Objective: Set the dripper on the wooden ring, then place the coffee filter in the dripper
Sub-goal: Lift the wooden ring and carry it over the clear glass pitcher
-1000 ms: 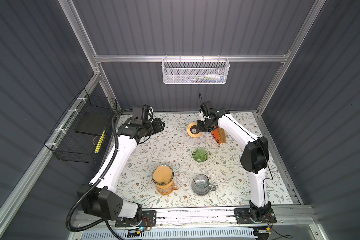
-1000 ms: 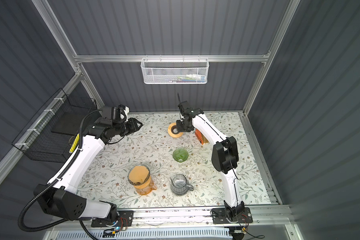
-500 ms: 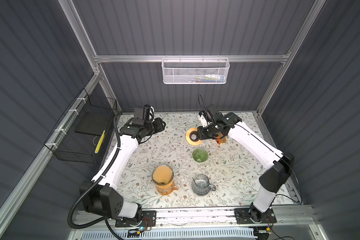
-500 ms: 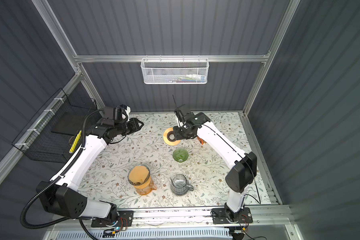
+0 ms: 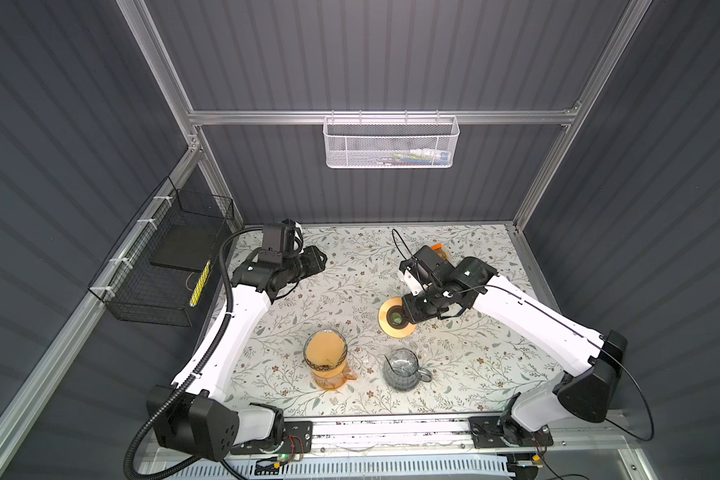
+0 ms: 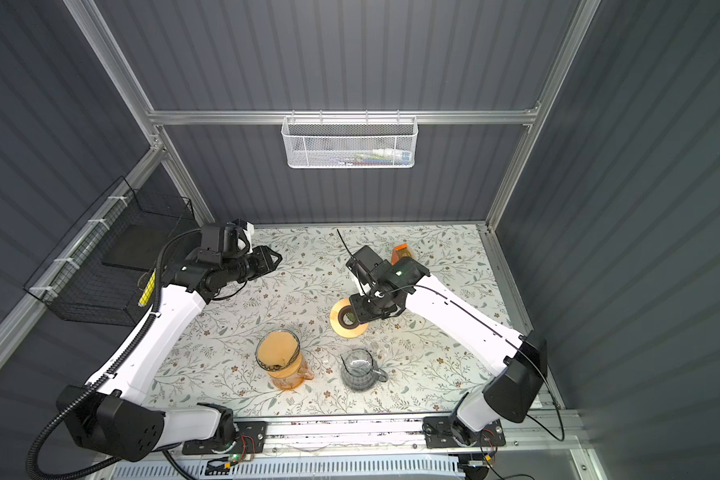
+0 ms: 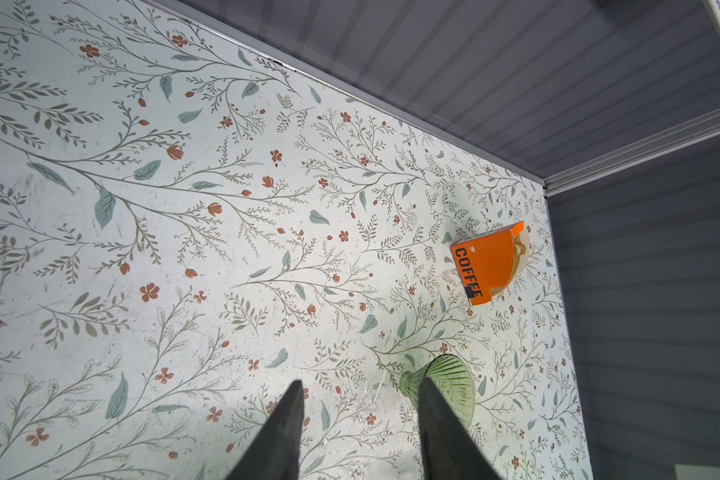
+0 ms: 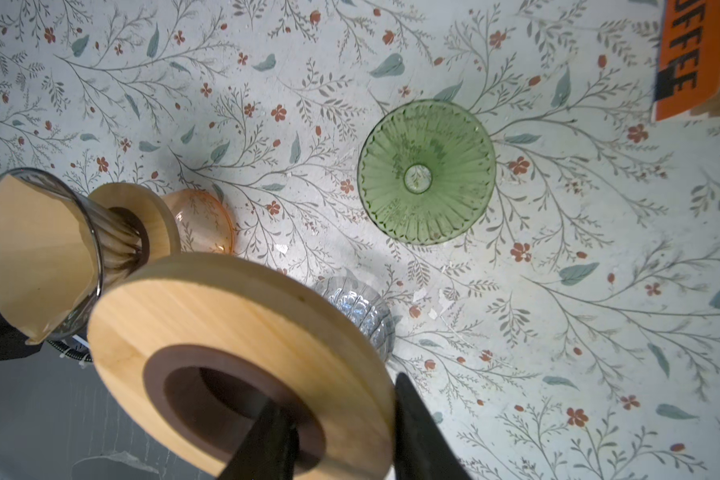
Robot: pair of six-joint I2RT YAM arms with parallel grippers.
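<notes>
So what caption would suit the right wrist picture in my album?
The right gripper pinches a wooden ring by its rim, a green glass dripper waiting on the floral table below.

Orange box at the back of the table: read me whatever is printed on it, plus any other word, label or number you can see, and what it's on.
"COFFEE": black capitals on the orange filter box; the right wrist view shows only its end.
White mesh basket on the back wall: packaging inside, print too blurred to read.
Yellow strip in the black wire basket: markings too small to read.
</notes>
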